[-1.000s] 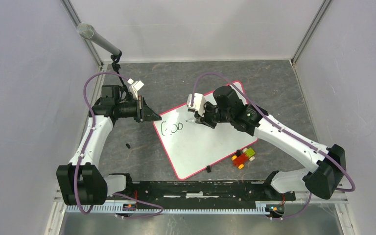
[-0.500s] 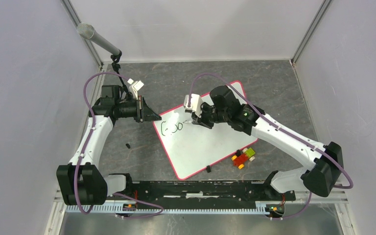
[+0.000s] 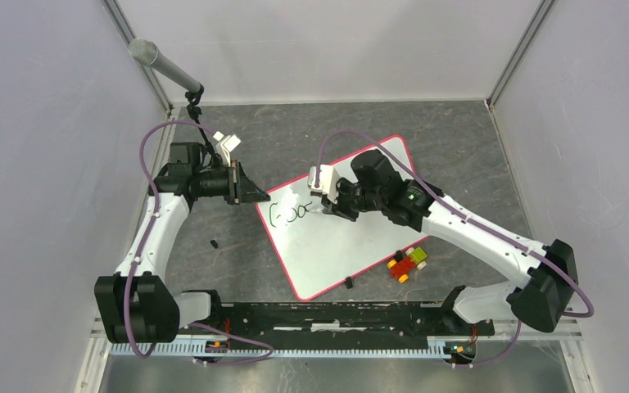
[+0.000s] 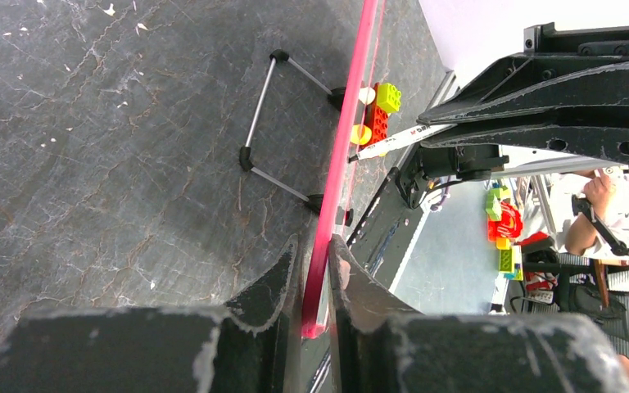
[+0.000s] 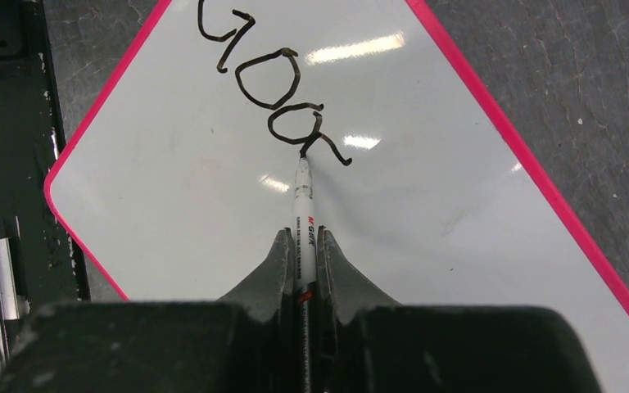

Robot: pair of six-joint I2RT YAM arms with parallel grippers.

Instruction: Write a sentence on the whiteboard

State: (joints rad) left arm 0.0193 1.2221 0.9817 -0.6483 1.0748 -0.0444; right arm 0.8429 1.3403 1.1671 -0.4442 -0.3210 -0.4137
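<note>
The whiteboard [image 3: 336,250], white with a red-pink rim, is held up tilted above the dark table. The sentence [image 3: 288,214] reads "Goo" plus the first strokes of a fourth letter, also in the right wrist view [image 5: 272,90]. My right gripper [image 3: 332,205] is shut on a white marker [image 5: 303,201], whose tip touches the board at the last stroke; in its own view the right gripper [image 5: 303,239] sits low above the board. My left gripper [image 3: 254,195] is shut on the board's left corner, with the rim [image 4: 344,139] edge-on between its fingers in the left wrist view [image 4: 317,258].
A toy car of coloured bricks [image 3: 408,263] sits by the board's right edge. Small black bits lie on the table [image 3: 214,243] and on the board's near edge [image 3: 348,283]. A microphone [image 3: 164,65] stands at the back left. A wire stand [image 4: 266,123] shows under the board.
My right gripper has shifted slightly with the marker on the board, and a new stroke has appeared after the second "o". The left arm has not moved.
</note>
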